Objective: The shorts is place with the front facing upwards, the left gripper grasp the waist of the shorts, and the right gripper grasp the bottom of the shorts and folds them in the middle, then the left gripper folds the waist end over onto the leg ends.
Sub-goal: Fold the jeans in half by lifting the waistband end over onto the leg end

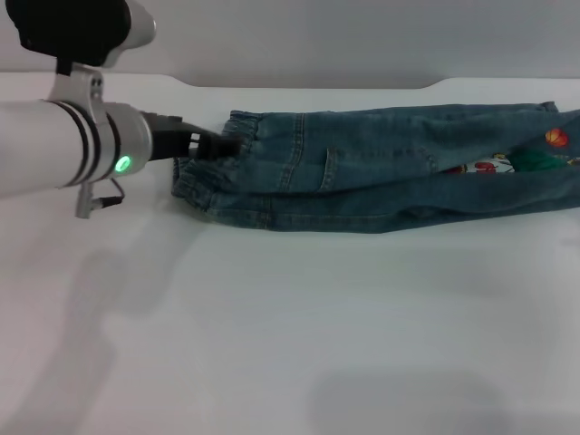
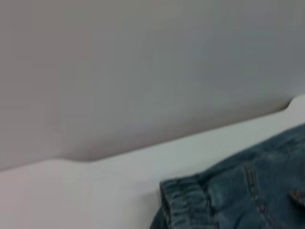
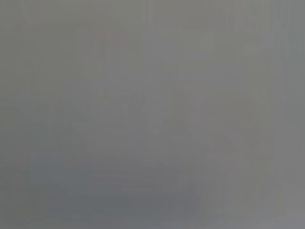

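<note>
Shorts (image 1: 390,168): already folded lengthwise, lying along the far side of the table (image 1: 272,344), waist (image 1: 213,172) toward the robot's left.
Left gripper (image 1: 222,145): its tips are at the waist; I cannot tell if they are closed on the band.
Advice: hold both layers, lift low, carry toward the leg ends (image 1: 553,168).
Right gripper: not visible.
Room: plain grey wall (image 2: 143,62).

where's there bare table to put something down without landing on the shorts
The whole near half of the white table, in front of the shorts, is bare. A thin bare strip runs behind them along the far edge. It is crowded at the waist, where the left gripper reaches in from the left. The leg ends run off the right edge.
</note>
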You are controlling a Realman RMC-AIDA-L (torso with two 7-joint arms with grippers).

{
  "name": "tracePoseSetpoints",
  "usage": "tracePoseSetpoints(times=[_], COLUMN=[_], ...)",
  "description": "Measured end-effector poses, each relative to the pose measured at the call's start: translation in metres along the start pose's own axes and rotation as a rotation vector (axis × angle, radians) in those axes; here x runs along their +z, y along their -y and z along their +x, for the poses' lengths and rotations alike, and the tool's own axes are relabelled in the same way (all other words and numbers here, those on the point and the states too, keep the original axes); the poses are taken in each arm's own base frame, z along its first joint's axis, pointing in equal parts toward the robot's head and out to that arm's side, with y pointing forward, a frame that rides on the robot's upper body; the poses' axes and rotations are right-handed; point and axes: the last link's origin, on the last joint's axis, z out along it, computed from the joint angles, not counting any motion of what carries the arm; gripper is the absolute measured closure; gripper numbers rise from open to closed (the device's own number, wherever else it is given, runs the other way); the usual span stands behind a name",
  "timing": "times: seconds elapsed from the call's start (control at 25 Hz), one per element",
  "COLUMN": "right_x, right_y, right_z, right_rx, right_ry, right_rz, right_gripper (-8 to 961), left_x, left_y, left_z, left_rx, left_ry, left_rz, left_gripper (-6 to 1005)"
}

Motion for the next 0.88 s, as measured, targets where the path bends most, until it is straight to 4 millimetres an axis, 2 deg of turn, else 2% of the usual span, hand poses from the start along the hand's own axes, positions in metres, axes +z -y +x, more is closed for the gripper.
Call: tracePoseSetpoints(times=[0.2, 0.44, 0.68, 0.88], right_x=[0.011, 0.025, 0.029, 0.029], right_y=[0.002, -0.007, -0.009, -0.016], right_z=[0.0, -0.003, -0.002, 0.002], right_rx=[-0.018, -0.038, -0.046, -0.048], right_ry=[-0.007, -0.017, -0.003, -0.01], right_rz=[-0.005, -0.041, -0.042, -0.056], right_gripper=[953, 954, 954, 954], left_x=[-0.004, -0.003, -0.001, 0.008], left_y=[0.002, -0.002, -0.001, 0.002], left_z=[0.003, 0.006, 0.008, 0.005], left_rx=[0.034, 0.029, 0.005, -0.002], left_ry=[0.091, 0.131, 0.13, 0.168], left_rz=[-0.008, -0.033, -0.045, -0.039], left_gripper=[154, 153, 153, 154])
